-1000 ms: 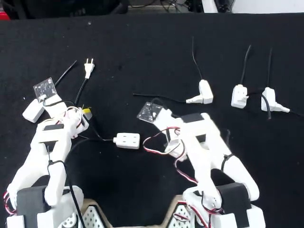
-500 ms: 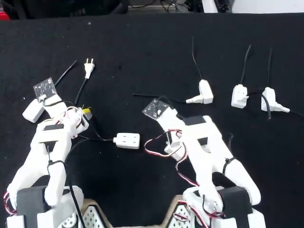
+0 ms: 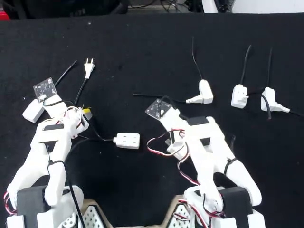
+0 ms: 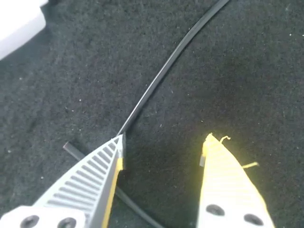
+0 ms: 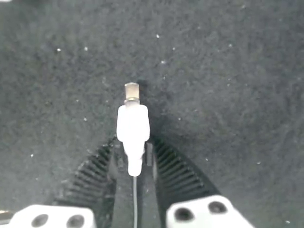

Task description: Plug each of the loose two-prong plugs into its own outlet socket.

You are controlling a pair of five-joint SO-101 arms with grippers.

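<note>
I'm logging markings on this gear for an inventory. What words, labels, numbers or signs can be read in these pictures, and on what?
No text is readable in any view.
Circuit board on the left arm: pale specks, too small to read.
Circuit board on the right arm: the same, too small to read.
Outlet socket and the white plug held in the right gripper: no print visible.
</note>
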